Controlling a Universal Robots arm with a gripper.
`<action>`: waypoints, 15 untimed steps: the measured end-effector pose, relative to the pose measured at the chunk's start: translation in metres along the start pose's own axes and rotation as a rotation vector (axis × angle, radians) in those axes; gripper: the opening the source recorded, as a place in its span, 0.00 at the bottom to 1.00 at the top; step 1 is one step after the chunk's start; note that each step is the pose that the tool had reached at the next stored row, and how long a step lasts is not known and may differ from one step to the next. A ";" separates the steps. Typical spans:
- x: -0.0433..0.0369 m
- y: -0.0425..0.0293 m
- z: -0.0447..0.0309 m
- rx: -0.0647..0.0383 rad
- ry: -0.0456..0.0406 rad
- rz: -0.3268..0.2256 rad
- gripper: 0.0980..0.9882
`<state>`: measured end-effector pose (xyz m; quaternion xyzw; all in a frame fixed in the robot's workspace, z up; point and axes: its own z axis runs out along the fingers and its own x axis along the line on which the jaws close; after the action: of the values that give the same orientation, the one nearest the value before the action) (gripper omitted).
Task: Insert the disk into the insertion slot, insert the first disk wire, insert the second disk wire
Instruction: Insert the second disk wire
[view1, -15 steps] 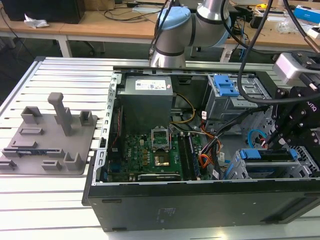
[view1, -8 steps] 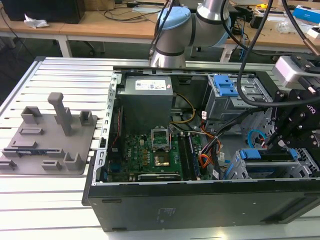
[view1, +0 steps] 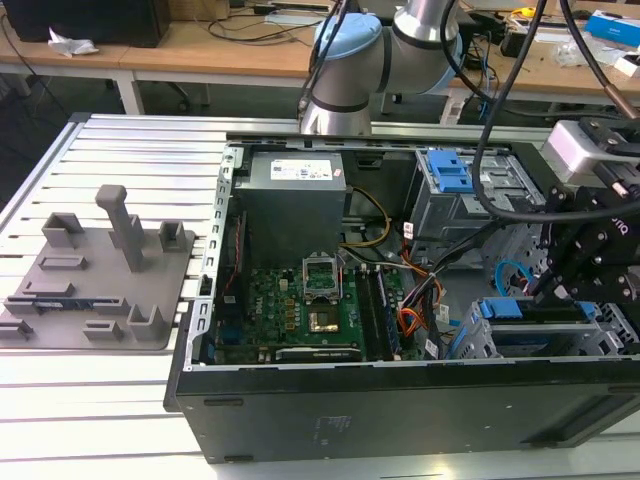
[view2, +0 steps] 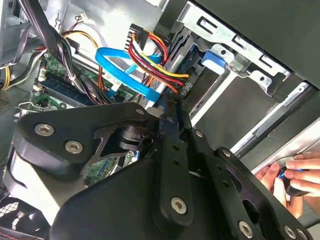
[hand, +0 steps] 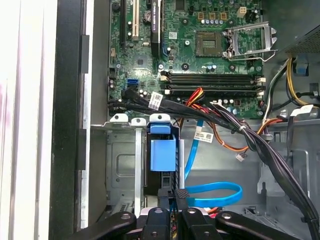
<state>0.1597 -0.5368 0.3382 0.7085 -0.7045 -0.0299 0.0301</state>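
The disk (view1: 530, 310), black in a bright blue caddy (hand: 162, 150), lies inside the insertion slot (view1: 605, 345), a light grey perforated cage (hand: 120, 165) at the case's corner on the exterior view's right. My gripper (view1: 548, 292) hangs right behind the disk's rear edge. Its fingers are drawn together (hand: 174, 197) on the dark plug end of the second disk wire (hand: 210, 192), a flat light-blue cable looping away from the fingertips (view2: 120, 67). A red, yellow and black bundle (view2: 155, 60), likely the first disk wire, runs to the same rear edge; its plug end is hidden.
Thick black cable bundles (hand: 225, 117) cross above the cage. The motherboard (view1: 300, 310), power supply (view1: 295, 200) and a bigger grey bay with a blue latch (view1: 448, 175) fill the case. A grey fixture (view1: 100, 270) sits on the slatted table. A person's hand (view2: 287, 177) rests outside the case.
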 end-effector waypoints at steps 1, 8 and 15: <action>0.0003 0.0017 0.0008 0.000 0.0007 0.000 0.07; -0.0015 0.0078 -0.0185 0.000 0.0089 0.001 0.22; -0.0106 0.0112 -0.0593 0.000 0.0314 0.005 0.06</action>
<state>0.1535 -0.5263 0.3983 0.7069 -0.7058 -0.0189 0.0414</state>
